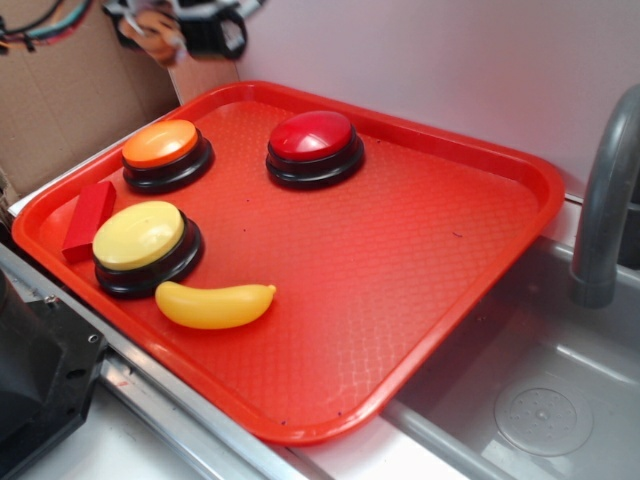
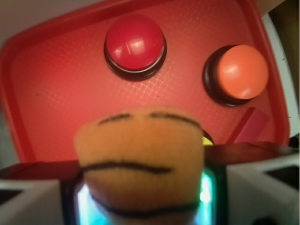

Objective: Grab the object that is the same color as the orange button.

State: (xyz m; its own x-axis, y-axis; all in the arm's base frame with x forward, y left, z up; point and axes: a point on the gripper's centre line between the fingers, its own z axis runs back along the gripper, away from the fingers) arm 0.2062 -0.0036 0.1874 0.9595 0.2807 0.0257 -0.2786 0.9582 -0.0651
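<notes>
Tray (image 1: 430, 250) carried three buttons, a yellow banana (image 1: 214, 304) and a red block (image 1: 88, 220). Orange button (image 1: 161, 145) sat at its back left corner. Gripper (image 1: 165, 35) hung above that corner, jaws clamped on the striped orange toy (image 2: 140, 161), clear of the tray. Risk: the soft body could compress and slip free if jaw pressure eased
</notes>
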